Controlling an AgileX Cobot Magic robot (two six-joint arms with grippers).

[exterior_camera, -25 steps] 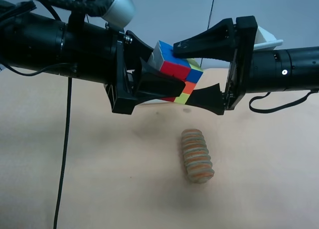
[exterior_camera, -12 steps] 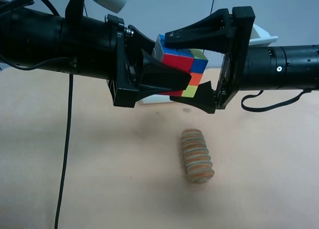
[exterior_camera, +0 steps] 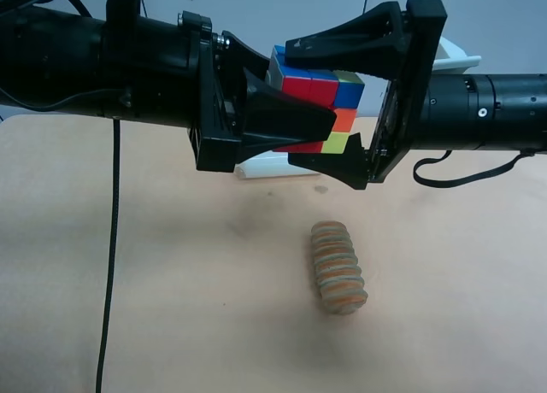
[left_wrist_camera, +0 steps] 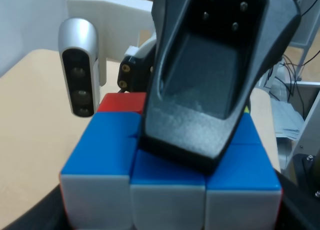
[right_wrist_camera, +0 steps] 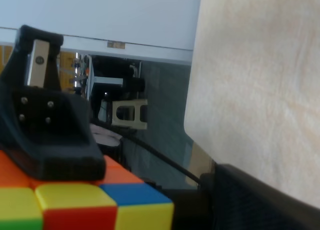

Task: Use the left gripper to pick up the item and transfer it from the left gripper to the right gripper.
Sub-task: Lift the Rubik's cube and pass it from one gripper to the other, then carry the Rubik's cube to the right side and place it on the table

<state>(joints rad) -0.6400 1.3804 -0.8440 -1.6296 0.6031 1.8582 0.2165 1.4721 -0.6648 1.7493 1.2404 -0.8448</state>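
The puzzle cube [exterior_camera: 318, 98] hangs above the table. The left gripper [exterior_camera: 320, 111], on the arm at the exterior high view's left, is shut on its front and back faces. One of its fingers [right_wrist_camera: 45, 135] presses an orange face of the cube [right_wrist_camera: 75, 202] in the right wrist view. The right gripper [exterior_camera: 291, 102] is open and straddles the cube from the view's right. One finger [left_wrist_camera: 210, 75] lies just over the blue top face of the cube [left_wrist_camera: 165, 175]; the other finger [right_wrist_camera: 260, 200] stands a little off its underside.
A ribbed tan-orange roll [exterior_camera: 338, 266] lies on the tan table [exterior_camera: 128, 307] below the cube. A white object [exterior_camera: 273, 165] lies behind, partly hidden by the jaws. A black cable [exterior_camera: 109, 256] hangs from the arm at the view's left.
The right gripper has slid further left around the cube. Both arms have risen a little, and the cube has turned more level in the left gripper.
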